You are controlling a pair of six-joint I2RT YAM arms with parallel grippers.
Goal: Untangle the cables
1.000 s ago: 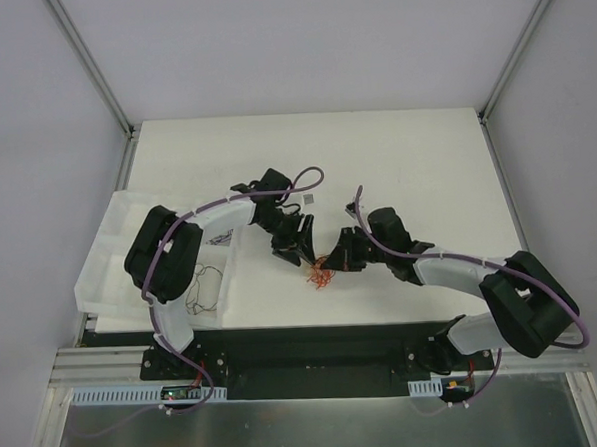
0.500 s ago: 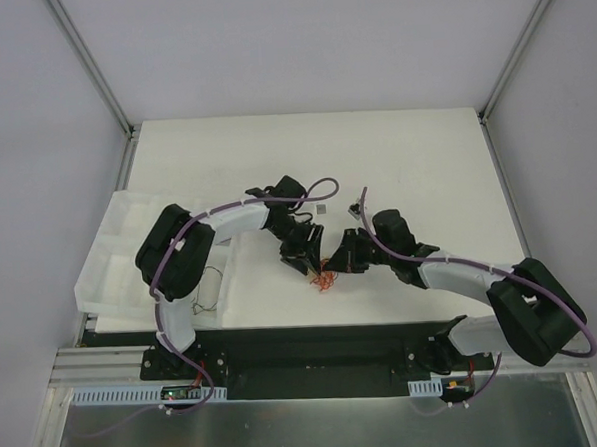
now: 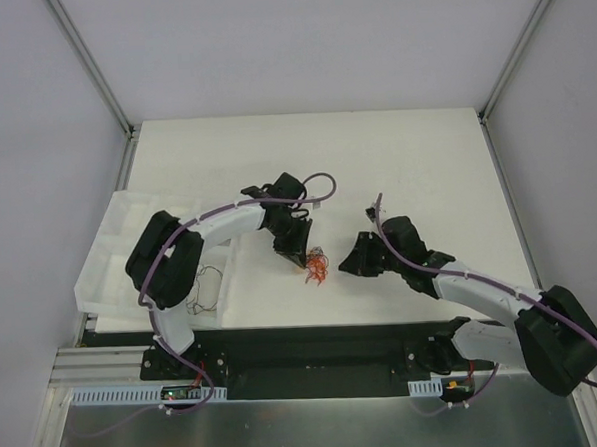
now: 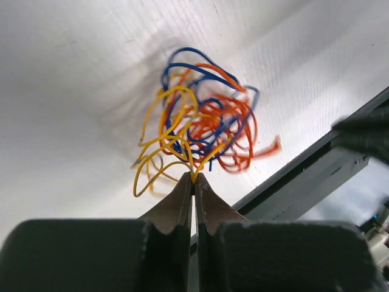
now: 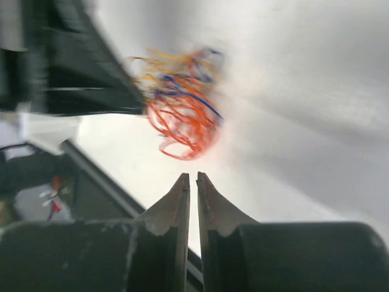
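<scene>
The cables [image 3: 315, 267] are a small knot of hair-thin orange, yellow and blue wires on the white table, near its front edge. My left gripper [image 3: 302, 260] is at the knot's left side. In the left wrist view its jaws [image 4: 194, 177] are shut on a yellow wire at the near edge of the cables [image 4: 200, 128]. My right gripper [image 3: 347, 264] sits a short way right of the knot, clear of it. The right wrist view shows its jaws [image 5: 192, 176] parted by a narrow gap with nothing between them, and the cables [image 5: 182, 115] blurred ahead.
A clear plastic tray [image 3: 105, 259] stands at the table's left edge, and a thin black wire [image 3: 207, 288] lies by its right side. The black front rail [image 4: 304, 176] runs just in front of the knot. The left arm's dark fingers [image 5: 91, 100] show beside the knot.
My left gripper has shut on a yellow wire of the knot. My right gripper has let go, parted slightly and pulled back to the right. The knot shifted a little.
</scene>
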